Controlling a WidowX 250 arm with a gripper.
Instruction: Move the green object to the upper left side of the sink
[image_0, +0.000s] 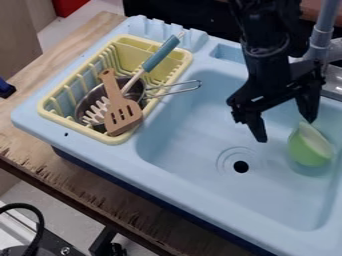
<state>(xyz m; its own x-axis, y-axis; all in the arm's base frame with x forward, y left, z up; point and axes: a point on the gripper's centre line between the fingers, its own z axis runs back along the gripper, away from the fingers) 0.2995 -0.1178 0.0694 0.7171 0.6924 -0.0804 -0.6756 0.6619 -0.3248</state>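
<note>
Spread apart, the 2 fingers of the hand (286, 131) point down over the right part of the sink (170, 185), with nothing gripped between them. The right finger's tip is at the far end of the green object (310, 150); I cannot tell whether they touch. That object sits in the right part of the basin, to the right of the drain (241, 167), tilted, with its pale face turned up and to the right.

At the left end of the sink stands a yellow rack (130, 50). It holds a metal pot (137, 91) whose wire handle sticks out over the rack's right rim, a brown slotted spatula (121, 111) lying across the pot, and a utensil with a teal handle (161, 53) leaning to the far right. A wooden counter (100, 185) carries the sink. A grey pipe (324, 30) rises at the far right.
</note>
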